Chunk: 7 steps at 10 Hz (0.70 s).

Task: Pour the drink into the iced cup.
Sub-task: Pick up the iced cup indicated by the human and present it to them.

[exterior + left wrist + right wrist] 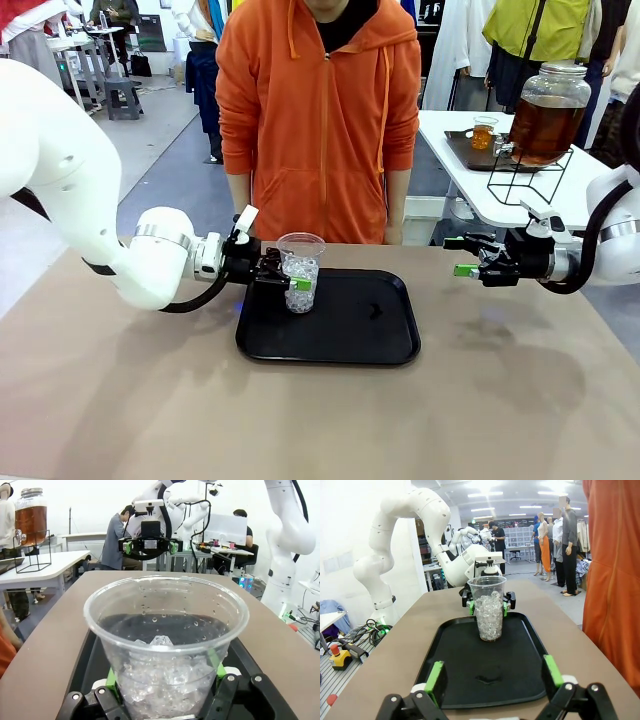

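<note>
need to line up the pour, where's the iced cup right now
In the front view the iced cup stands on the left part of the black tray, just before the person, with the left gripper shut around its lower half.

You face a robotics lab: an emergency-stop box [340,658] and cables [370,629] on a slatted metal platform, people [114,540] working at far desks [222,551].

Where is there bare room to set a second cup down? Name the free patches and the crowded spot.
Free: the tray's right half, between the iced cup and its right rim; the tabletop between tray and near edge. Crowded: the tray's far-left corner, where the left tool grips the cup.
</note>
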Motion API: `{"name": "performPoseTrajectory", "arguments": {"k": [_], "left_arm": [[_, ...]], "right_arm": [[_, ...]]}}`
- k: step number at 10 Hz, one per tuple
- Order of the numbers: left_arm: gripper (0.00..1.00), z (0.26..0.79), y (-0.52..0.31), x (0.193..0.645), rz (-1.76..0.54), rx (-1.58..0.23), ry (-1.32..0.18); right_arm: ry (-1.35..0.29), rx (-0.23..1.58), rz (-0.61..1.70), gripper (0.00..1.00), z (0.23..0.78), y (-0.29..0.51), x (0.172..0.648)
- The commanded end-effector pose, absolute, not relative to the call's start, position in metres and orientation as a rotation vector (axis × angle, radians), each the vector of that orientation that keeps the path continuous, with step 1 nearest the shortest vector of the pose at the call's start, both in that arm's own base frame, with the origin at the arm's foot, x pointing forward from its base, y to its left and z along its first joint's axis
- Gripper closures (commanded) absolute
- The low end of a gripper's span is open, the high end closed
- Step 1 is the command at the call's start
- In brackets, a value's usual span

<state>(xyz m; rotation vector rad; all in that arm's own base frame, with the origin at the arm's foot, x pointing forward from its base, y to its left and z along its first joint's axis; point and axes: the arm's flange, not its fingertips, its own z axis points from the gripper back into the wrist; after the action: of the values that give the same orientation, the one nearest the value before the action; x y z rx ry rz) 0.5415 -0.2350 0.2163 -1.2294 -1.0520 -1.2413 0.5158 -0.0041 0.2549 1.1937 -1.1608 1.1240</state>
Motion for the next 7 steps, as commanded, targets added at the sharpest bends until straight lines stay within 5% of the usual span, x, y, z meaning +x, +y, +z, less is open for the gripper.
{"name": "performPoseTrajectory", "arguments": {"k": [1,7], "left_arm": [[0.2,0.235,-0.236,0.541,-1.225,-1.254,-1.108],[0.2,0.319,-0.249,0.575,-1.182,-1.202,-1.162]], "right_arm": [[-1.162,1.197,1.119,0.0,0.258,-0.003,0.517],[-1.162,1.197,1.119,0.0,0.258,-0.003,0.517]]}}
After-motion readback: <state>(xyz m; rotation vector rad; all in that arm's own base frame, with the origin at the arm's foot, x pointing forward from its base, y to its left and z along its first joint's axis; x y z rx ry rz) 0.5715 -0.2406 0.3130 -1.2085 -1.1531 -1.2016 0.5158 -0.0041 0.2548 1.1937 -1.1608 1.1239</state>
